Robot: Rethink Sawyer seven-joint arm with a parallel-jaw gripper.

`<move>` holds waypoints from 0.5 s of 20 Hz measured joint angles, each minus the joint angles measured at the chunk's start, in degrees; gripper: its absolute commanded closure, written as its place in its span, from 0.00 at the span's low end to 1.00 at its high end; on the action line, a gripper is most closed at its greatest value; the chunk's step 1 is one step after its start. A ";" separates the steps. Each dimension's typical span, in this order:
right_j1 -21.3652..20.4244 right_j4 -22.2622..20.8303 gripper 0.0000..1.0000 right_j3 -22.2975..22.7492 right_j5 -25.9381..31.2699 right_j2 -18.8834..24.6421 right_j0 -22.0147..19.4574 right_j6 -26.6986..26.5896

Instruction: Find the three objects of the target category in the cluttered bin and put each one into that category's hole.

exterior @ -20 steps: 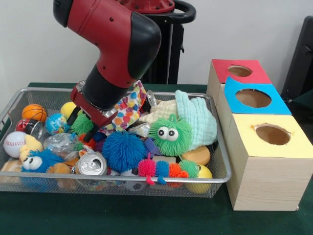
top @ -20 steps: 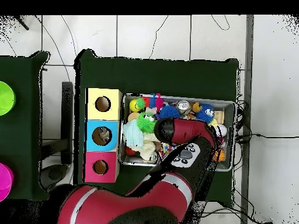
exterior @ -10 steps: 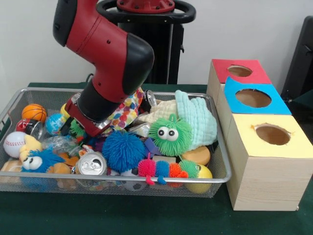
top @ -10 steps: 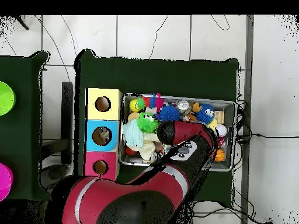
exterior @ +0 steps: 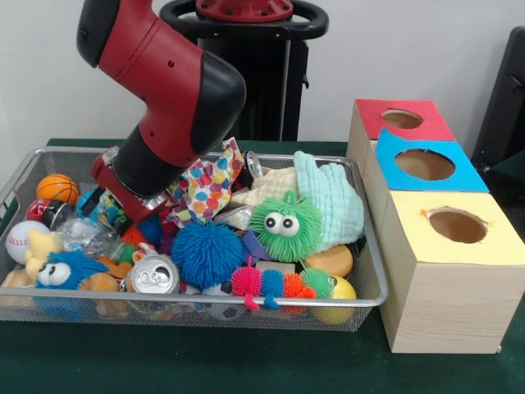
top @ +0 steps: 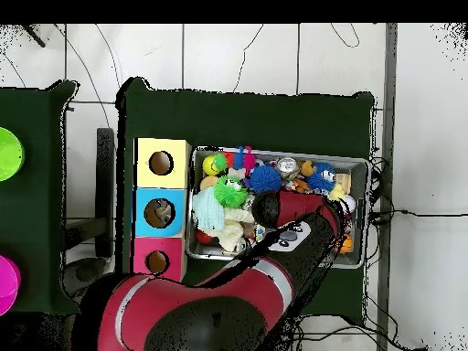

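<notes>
A dark green cloth covers the table [exterior: 246, 369], and behind it stands a plain pale wall; from above, the floor around the table is of light tiles. On the table there is a wire mesh bin [exterior: 361, 246] full of toys, and just beside it a row of three wooden boxes with round holes on top: a red box [exterior: 426, 123], a blue box [exterior: 463, 168] and a yellow box [exterior: 500, 246]. The bin holds a green fuzzy toy with eyes [exterior: 285, 226], a blue spiky ball [exterior: 205, 253], a many-coloured caterpillar [exterior: 275, 284], a pale green folded cloth [exterior: 332, 201], a cloth with coloured hearts [exterior: 209, 182], a yellow ball [exterior: 336, 297] and an orange round piece [exterior: 328, 261]. In the left part lie a drink can [exterior: 153, 275], standing with its top tilted toward the camera, a small basketball [exterior: 57, 188], a baseball [exterior: 20, 240] and a blue fuzzy toy with eyes [exterior: 59, 271]. The red and black arm [exterior: 164, 82] leans down into the left part of the bin, and its gripper [exterior: 111, 201] is sunk among the toys there, near the heart cloth. The arm hides it, so I cannot tell whether it is released or grasping something. In the overhead view the arm [top: 292, 219] crosses the middle of the bin [top: 361, 164].
</notes>
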 measured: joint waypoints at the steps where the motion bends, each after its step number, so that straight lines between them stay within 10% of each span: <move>1: 0.00 0.00 0.00 0.00 0.00 -0.11 0.00 0.00; 10: 0.57 0.01 0.00 -0.23 0.01 -1.85 0.00 0.00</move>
